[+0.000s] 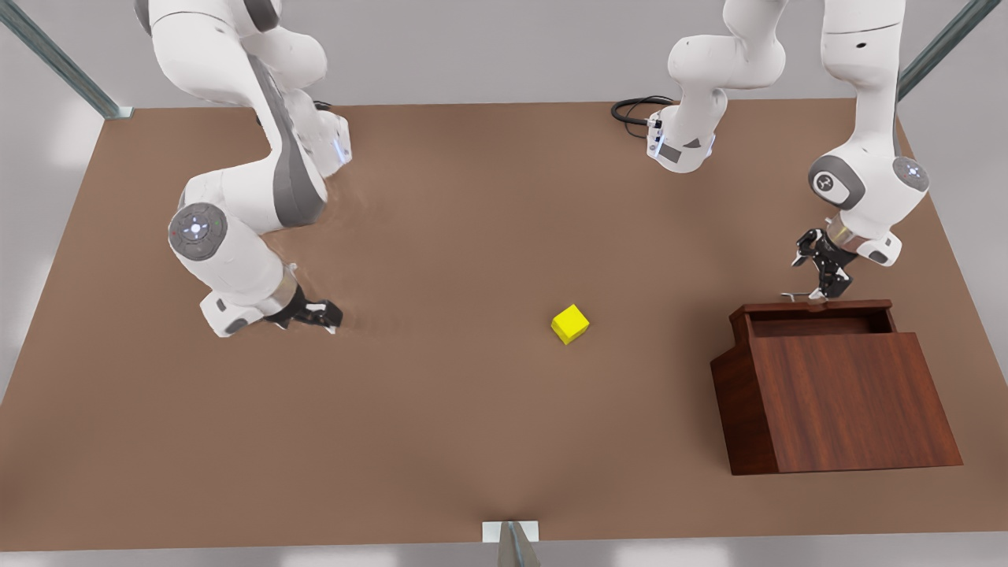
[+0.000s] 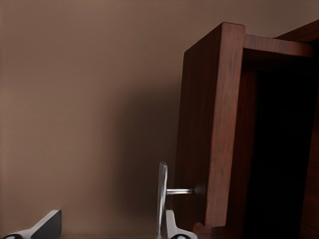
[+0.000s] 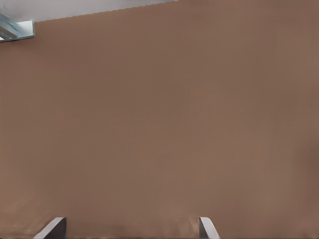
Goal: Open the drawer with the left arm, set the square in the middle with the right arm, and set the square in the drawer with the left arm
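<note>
With the drawer [image 1: 819, 315] open, the left gripper [image 1: 824, 293] spreads its jaws around the handle [image 2: 162, 196], well short of the yellow cube [image 1: 570, 324]; the right gripper [image 1: 324, 316] waits open and empty.

Drawer [image 1: 819, 321] pulled out; yellow square [image 1: 570, 324] on tabletop, well apart.

Brown tabletop [image 1: 441, 197], matte. On it: yellow cube [image 1: 570, 324] near centre; wood-grain cabinet [image 1: 835, 390] at front view's right; black cable [image 1: 634, 109] at far edge.
</note>
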You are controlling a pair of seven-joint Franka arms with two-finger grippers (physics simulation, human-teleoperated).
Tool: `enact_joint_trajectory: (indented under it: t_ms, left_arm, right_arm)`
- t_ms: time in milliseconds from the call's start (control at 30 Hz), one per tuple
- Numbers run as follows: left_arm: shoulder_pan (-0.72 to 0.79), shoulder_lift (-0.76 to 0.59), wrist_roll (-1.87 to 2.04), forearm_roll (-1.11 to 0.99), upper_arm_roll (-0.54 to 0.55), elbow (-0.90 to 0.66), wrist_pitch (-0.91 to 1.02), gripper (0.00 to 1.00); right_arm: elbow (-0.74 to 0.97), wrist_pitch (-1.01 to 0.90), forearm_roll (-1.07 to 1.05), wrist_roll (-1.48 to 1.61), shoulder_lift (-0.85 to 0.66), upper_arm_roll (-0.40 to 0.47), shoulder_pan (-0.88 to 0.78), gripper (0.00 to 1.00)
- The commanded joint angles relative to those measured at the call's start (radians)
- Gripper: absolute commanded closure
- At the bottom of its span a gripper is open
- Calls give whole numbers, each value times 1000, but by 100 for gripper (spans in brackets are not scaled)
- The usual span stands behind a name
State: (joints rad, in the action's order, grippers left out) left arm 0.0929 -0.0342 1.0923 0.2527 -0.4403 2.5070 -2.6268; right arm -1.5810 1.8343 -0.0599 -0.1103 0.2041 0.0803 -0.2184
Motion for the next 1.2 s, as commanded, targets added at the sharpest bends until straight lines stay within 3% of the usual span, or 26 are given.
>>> enact_joint_trajectory:
  t_ms: [0,67,100,433,700,800,867,967,1100,1167]
  left_arm:
    - [-1,-6,0,0,0,3,1,0]
    - [-1,-12,0,0,0,9,2,0]
    - [-1,-13,0,0,0,16,1,0]
    - [-1,-101,3,0,-9,69,45,0]
    - [13,-305,3,-104,-66,104,214,0]
    - [163,-198,-302,-128,-61,-134,295,0]
    - [248,-32,-529,-116,-34,-465,537,0]
    - [257,244,-594,-118,156,-916,748,0]
    - [257,340,-943,-128,380,-970,761,0]
    - [257,378,-1154,-122,440,-987,778,0]
  right_arm:
    - [-20,-3,3,110,-32,0,26,0]
    - [-126,-27,52,118,-189,0,123,0]
    - [-84,-105,54,116,-181,4,128,0]
    - [39,-132,75,113,-101,7,205,0]
    - [68,-132,74,115,-91,7,215,0]
    - [76,-130,75,115,-77,6,217,0]
    - [91,-129,74,115,-74,6,221,0]
    - [91,-130,74,115,-75,6,220,0]
    - [93,-130,74,115,-77,6,220,0]
    - [99,-130,74,115,-77,6,220,0]
